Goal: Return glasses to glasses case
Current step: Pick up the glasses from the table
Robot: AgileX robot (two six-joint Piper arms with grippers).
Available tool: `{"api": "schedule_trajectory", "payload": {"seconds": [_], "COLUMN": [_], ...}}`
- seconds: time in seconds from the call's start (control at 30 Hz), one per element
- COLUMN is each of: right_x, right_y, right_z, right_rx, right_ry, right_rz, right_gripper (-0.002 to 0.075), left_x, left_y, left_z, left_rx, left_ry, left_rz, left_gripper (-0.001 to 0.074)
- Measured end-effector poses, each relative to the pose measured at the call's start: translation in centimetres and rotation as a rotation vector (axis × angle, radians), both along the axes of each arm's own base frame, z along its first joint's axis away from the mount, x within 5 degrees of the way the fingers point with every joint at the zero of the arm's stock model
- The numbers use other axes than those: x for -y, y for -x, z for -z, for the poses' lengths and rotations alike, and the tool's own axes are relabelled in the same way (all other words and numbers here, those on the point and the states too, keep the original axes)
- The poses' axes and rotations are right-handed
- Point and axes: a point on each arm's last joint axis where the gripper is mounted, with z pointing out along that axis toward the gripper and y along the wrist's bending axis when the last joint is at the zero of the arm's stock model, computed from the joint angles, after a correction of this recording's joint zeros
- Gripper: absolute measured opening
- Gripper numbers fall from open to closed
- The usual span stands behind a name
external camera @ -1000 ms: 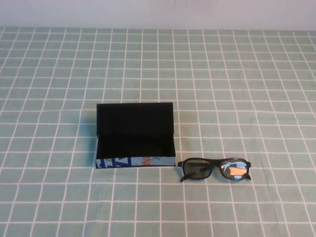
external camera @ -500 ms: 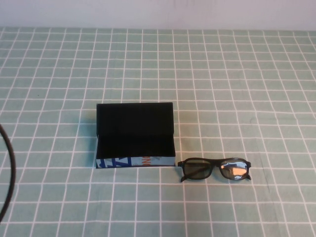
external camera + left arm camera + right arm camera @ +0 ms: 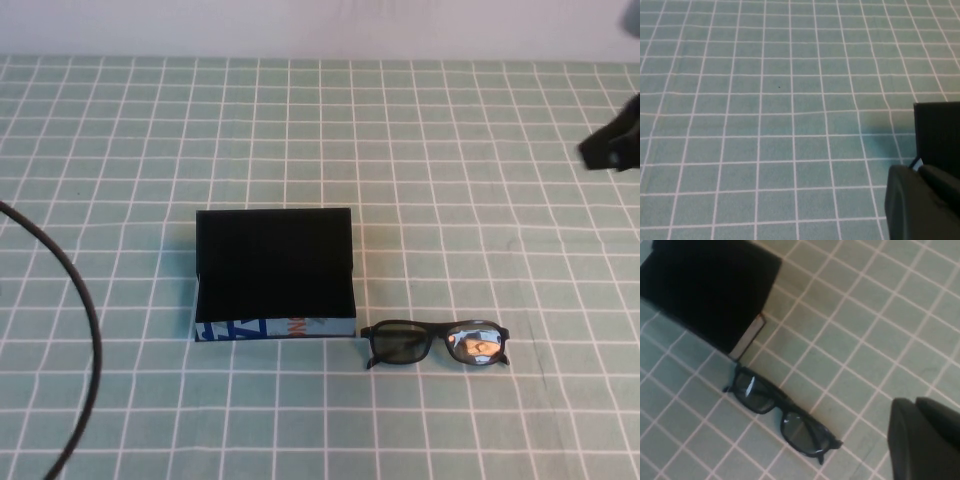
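Note:
The glasses case (image 3: pixel 275 328) stands open in the middle of the table, its black lid up at the back and its light-blue printed front toward me. The black glasses (image 3: pixel 436 343) lie on the cloth just to the right of the case, apart from it, lenses facing me. My right gripper (image 3: pixel 612 142) hangs high at the far right, well away from both; its wrist view shows its shut, empty fingers (image 3: pixel 914 402), the glasses (image 3: pixel 782 415) and the case (image 3: pixel 710 285). My left gripper (image 3: pixel 917 170) is shut and empty high off to the left, well away from the case (image 3: pixel 937 135).
A green cloth with a white grid (image 3: pixel 450 200) covers the table. A black cable (image 3: pixel 85 300) curves over the cloth at the left edge. A pale wall (image 3: pixel 300 25) runs along the back.
The black cable has swung further in at the left. A dark part of my right arm has come into view at the right edge. Case and glasses have not moved.

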Motion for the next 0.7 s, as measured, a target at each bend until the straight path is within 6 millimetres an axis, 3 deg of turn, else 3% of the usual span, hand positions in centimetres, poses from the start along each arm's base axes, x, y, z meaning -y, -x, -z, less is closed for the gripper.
{"api": "schedule_trajectory", "payload": {"seconds": [0.13,0.33,0.5,0.7], "right_x": [-3.3,-8.2,-10.2,-11.1], "right_y": [-1.8,-2.4,-2.6,-3.2], "right_z": [1.8,6.4,8.6,10.3], "right_rx": [-0.047,-0.124,-0.167,-0.197], "right_ry": [0.091,0.317,0.374,0.386], "right_rz": [-0.237,-0.535,-0.612,-0.634], "right_gripper": [-0.0011,-0.0011,0.0001,0.0156], "left_x": [0.5,0.9,1.5,2.3], "left_y": [-0.2,-0.6,-0.5,-0.5], "left_z": [0.4,0.8,0.8,0.8], "left_rx": [-0.027,-0.051,-0.058,-0.058], "left_ry": [-0.019,-0.043,-0.025,-0.009], "left_rz": [0.065,0.109,0.173,0.267], "left_gripper": [0.0001,0.0001,0.0001,0.0001]}}
